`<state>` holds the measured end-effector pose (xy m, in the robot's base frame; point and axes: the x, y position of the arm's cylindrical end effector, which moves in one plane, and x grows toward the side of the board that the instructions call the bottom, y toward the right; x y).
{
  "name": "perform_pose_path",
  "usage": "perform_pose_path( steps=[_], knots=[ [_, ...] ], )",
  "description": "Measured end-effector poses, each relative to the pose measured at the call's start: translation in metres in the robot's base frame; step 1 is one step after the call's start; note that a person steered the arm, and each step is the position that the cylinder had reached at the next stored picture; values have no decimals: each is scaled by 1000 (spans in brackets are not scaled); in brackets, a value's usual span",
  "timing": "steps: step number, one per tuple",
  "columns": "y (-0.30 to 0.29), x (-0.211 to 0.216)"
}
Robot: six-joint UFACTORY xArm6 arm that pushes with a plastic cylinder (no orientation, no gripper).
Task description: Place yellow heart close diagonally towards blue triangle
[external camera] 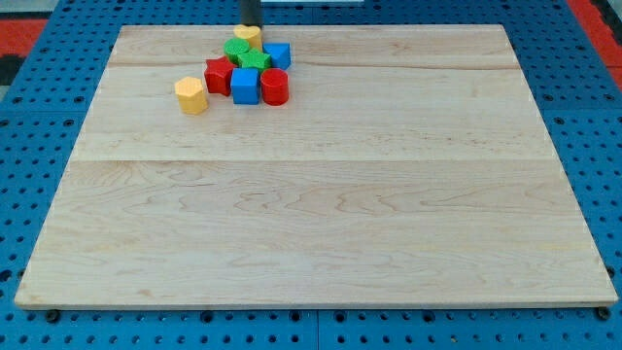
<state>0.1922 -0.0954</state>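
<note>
Blocks cluster [251, 66] near wooden board [321, 224] top; blue pegboard [29, 146] around.

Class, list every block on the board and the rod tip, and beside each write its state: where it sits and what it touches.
my tip: at the view's top, just behind the upper yellow block
upper yellow block: top of cluster
green blocks: mid-cluster, hemmed in
blue block at right: beside the green blocks
red block at left: cluster's left edge
front blue block: against the red cylinder
red cylinder: upright
yellow block at left: apart from cluster

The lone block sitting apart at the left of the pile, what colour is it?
Yellow. The lone block shows plainly in the camera view, just left of the red block.
</note>
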Motion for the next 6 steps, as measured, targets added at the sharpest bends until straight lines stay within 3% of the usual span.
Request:
perform_pose_path(
  steps=[3,4,6],
  knots=[
    [-85,8],
    [-28,25],
    [33,39]
  ],
)
